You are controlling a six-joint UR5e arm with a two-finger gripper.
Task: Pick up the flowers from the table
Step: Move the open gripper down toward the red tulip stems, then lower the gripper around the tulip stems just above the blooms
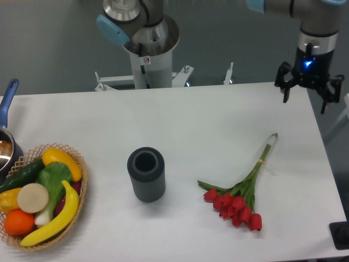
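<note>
While the flowers (240, 192) lie flat on the table (207, 125) at lower right of the frame, red heads toward the bottom edge and stems running up and right, no pickup has begun. Gripper (304, 93) hangs at upper right, jaws spread and holding nothing, well apart from the bunch. Approach, descent, grasp and lift all remain.

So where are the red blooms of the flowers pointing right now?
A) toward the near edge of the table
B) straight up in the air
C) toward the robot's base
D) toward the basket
A: the flowers lie flat on the table with the red heads at the near edge and the stem ends aimed back toward the open end effector.
</note>
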